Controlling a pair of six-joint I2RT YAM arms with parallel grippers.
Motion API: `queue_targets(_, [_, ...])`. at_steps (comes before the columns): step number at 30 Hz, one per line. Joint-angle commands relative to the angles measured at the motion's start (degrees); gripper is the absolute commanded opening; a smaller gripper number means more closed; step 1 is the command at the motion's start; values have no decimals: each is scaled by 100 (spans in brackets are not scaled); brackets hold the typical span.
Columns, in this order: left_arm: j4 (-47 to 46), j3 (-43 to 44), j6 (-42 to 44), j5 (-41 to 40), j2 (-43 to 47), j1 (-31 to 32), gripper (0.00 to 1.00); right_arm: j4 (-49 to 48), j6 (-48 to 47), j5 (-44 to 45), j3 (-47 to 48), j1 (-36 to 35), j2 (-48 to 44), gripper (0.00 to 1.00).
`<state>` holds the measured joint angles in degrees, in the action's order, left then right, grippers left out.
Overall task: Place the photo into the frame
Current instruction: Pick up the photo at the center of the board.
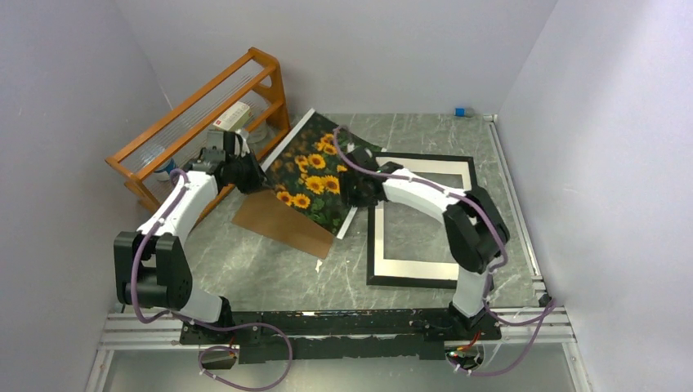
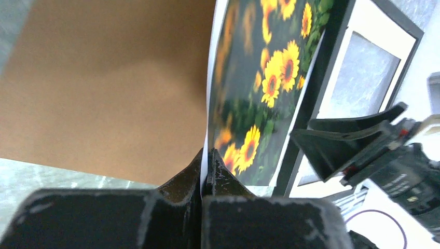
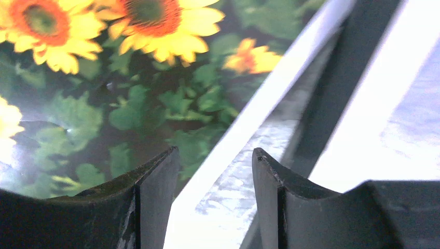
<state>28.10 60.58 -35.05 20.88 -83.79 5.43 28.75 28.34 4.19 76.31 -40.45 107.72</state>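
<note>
The photo (image 1: pixel 315 171) of yellow sunflowers on dark green is lifted at a tilt over the brown backing board (image 1: pixel 286 224). My left gripper (image 1: pixel 261 177) is shut on its left edge; in the left wrist view the thin white sheet sits pinched between the fingertips (image 2: pixel 204 165), with the photo (image 2: pixel 259 88) stretching away. My right gripper (image 1: pixel 353 192) hangs at the photo's right edge, open (image 3: pixel 215 166). The photo's (image 3: pixel 129 78) white edge strip passes between its fingers without being pinched. The black frame (image 1: pixel 413 281) lies flat to the right, its border (image 3: pixel 342 78) just beyond the right finger.
A white mat (image 1: pixel 425 166) lies inside the frame. An orange wooden rack (image 1: pixel 204 106) with a white box stands at the back left, close behind the left arm. Grey walls close in on both sides. A small blue item (image 1: pixel 460 111) sits at the far edge.
</note>
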Motion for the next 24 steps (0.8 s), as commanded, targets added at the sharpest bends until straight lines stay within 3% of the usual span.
queue_targets(1, [1168,1103,1282,-419,113,-16,3,-52,455,257,170,546,-890,58])
queue_targets(10, [1877,2507,2423,-388,443,-16,3,370,531,977,-231,2414,-1755,71])
queue_targets(16, [1842,3219,2467,-826,624,-16,3,573,673,1417,-691,3522,-2095,86])
queue_targets(24, [1288,3609,2286,-1487,649,-16,2,559,1104,1455,-1675,4696,-2354,89])
